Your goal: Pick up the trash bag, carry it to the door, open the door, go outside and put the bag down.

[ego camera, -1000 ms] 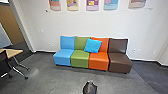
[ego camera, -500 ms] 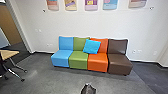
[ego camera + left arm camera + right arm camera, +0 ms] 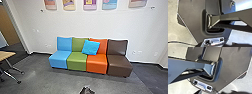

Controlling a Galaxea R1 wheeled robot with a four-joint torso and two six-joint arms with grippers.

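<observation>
The dark, crumpled trash bag (image 3: 87, 91) (identity presumed) was located on the grey floor (image 3: 57, 81), before the multicoloured padded couch (image 3: 77, 61). Its separation from the robot had been reduced; pickup was judged nearer. Either gripper's opening and load could not be determined.

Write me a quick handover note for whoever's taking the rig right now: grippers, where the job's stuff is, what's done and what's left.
Left and right grippers: can't tell whether open or shut.
Bag: a dark, shiny, peaked lump, probably the trash bag, shows at the head view's bottom edge, seemingly on the grey floor, in front of the blue, green, orange and brown armless seats along the white wall.
Done: no step that I can confirm; pickup looks not yet done.
Left: apparently everything: pick up the bag, carry it to the door, open it, go outside, put the bag down.
</observation>
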